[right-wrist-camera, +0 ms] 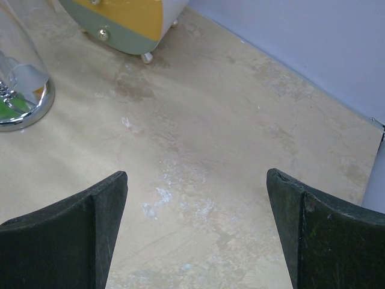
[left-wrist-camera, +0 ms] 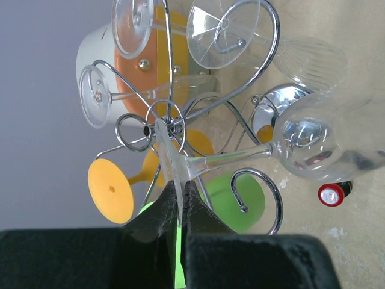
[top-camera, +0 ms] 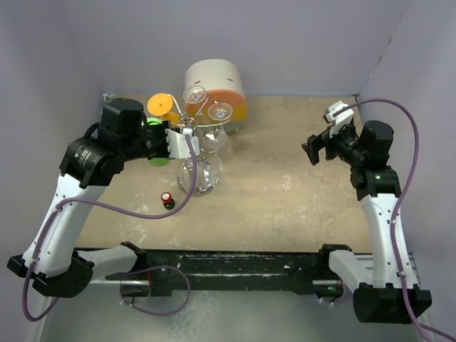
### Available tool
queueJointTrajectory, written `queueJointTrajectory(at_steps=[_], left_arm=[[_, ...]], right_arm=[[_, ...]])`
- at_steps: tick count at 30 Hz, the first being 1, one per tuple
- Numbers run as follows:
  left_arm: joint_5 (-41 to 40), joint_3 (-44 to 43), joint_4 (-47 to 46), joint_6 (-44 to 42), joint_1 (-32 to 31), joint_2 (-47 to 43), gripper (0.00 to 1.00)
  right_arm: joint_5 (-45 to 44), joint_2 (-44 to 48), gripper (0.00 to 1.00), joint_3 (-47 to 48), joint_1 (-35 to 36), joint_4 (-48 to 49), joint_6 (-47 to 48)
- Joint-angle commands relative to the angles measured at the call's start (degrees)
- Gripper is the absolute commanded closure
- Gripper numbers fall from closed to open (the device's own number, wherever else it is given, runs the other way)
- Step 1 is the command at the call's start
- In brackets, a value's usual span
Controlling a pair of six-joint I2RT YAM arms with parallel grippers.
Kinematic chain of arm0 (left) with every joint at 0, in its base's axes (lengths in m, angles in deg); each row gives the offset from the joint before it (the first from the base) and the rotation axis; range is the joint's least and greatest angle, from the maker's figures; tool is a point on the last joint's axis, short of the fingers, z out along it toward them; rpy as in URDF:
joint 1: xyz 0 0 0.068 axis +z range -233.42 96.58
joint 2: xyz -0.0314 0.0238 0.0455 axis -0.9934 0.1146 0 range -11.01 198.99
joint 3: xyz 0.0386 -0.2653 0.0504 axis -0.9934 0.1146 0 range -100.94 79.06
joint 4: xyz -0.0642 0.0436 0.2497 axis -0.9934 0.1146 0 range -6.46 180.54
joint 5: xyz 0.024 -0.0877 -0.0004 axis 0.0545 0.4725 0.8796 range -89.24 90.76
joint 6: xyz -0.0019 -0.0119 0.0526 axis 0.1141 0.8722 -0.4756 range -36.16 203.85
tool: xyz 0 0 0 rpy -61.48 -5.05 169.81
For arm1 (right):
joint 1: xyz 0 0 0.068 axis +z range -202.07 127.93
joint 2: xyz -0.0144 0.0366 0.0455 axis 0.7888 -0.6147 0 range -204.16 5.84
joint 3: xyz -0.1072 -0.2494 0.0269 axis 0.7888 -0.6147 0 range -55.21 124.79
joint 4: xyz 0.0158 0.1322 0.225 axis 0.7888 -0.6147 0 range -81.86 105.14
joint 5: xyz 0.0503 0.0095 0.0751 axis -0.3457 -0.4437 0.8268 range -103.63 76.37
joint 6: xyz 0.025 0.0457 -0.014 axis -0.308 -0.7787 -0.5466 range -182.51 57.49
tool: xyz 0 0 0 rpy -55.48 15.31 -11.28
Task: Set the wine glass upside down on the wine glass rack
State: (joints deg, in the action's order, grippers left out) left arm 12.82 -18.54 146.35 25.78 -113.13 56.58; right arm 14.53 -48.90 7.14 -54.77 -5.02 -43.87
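At the rack's hub, left side of the scene:

- Left gripper (left-wrist-camera: 177,208) is clamped on the foot of the wine glass (left-wrist-camera: 313,144). The foot shows edge-on between the dark fingers.
- The glass is already inverted. Its foot sits just beside the central ring of the wine glass rack (left-wrist-camera: 170,123), its stem runs out along a scroll arm, and its bowl hangs toward the rack's chrome base.
- My reading: gripping by the foot keeps the stem free to slide into a wire slot. I cannot tell whether the stem is seated in one yet, so the hold makes sense.
- Other rack arms are taken by three clear glasses (left-wrist-camera: 222,30), an orange glass (left-wrist-camera: 110,189) and a green glass (left-wrist-camera: 237,205). That likely explains approaching on this arm.
- Right gripper (right-wrist-camera: 195,180) is well to the right of the rack, with its jaws wide apart and nothing between them. It is parked out of the way.

Surroundings:

- White-and-orange drum (top-camera: 214,82) stands just behind the rack.
- Small red-capped bottle (top-camera: 167,200) lies in front of the rack, toward the arms.
- Table (right-wrist-camera: 210,150) is sandy beige, mottled, with whitish scuffs.
- Plain pale lavender walls (right-wrist-camera: 301,36) close in the back and both sides.
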Motion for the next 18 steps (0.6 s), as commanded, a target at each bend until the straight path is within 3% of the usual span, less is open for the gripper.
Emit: queueJointTrajectory(at_steps=[1,18], left_arm=[[-2.21,-0.70,-3.95,-1.79,-0.32,-0.55,1.00],[-8.09,-1.44,-1.80,-4.35,-1.13,-0.13,1.00]], right_arm=[[1.80,0.03,0.01,0.14,-0.37,2.41,-0.10],[2.22,-0.10,0.01,0.18,-0.65,2.41,-0.26]])
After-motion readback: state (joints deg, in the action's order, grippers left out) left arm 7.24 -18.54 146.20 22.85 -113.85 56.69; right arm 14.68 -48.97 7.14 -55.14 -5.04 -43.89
